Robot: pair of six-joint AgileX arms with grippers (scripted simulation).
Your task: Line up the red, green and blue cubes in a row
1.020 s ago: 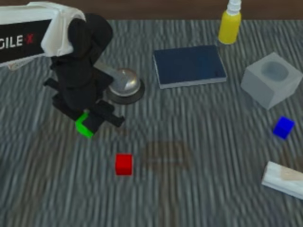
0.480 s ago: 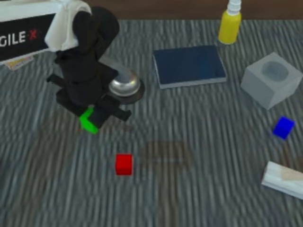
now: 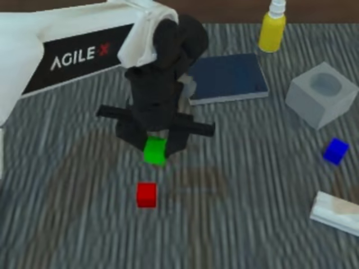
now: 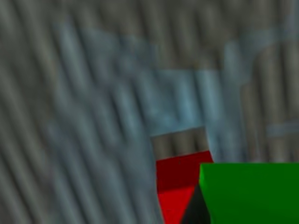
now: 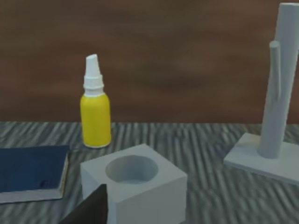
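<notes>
My left gripper (image 3: 155,150) is shut on the green cube (image 3: 154,151) and holds it above the table, just behind the red cube (image 3: 146,194). The red cube lies on the table left of centre. In the left wrist view the green cube (image 4: 250,193) fills the lower corner, with the red cube (image 4: 180,184) beside it. The blue cube (image 3: 336,151) sits far off at the right side. My right arm is out of the top view; only a dark part of my right gripper (image 5: 91,210) shows in its wrist view.
A dark blue book (image 3: 224,78) lies behind the left arm, and a yellow bottle (image 3: 272,31) stands at the back. A large grey block with a round hollow (image 3: 321,94) stands behind the blue cube. A white object (image 3: 336,213) lies at the right front. A white stand (image 5: 273,140) rises beside the block.
My left arm has swung to the right with the green cube, from the left side to just behind the red cube. It now covers the silver bell.
</notes>
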